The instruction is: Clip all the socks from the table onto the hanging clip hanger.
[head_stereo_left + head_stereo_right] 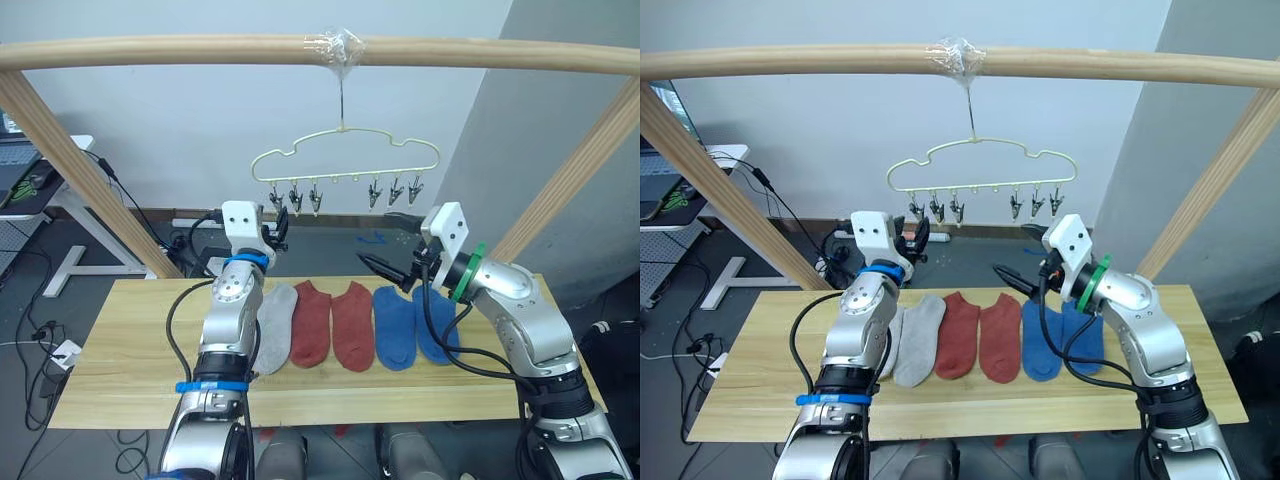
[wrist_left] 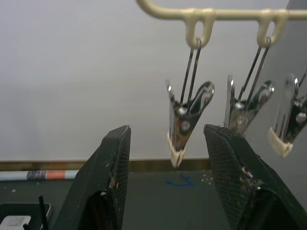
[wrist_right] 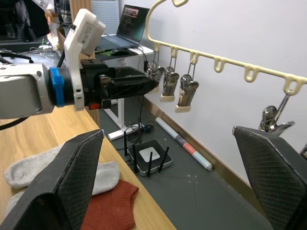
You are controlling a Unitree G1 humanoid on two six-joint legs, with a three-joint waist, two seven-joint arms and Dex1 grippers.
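Two grippers are raised near the clip hanger [image 1: 345,163], both with nothing between their fingers. The left gripper [image 2: 168,158] has its two black fingers spread apart just below the hanger's left end, and in the left wrist view the leftmost grey clip [image 2: 184,122] dangles in the gap between them without clearly touching either finger. The right gripper [image 1: 392,243] is held below the hanger's right end, its fingers parted wide, one above the other and both pointing roughly level. On the hanger, six clips hang in two groups of three, left and right, and none of them holds a sock. The hanger's hook is fixed with clear tape [image 1: 338,46] to a thick wooden beam [image 1: 150,52] that runs across above it. Below the hanger, the socks lie side by side in a row on the table: the light grey socks [image 1: 915,338] under the hanger's left end, partly covered by the left arm, the rust red socks [image 1: 331,324] under its middle, and the blue socks [image 1: 397,327] under its right end, partly behind the right arm.
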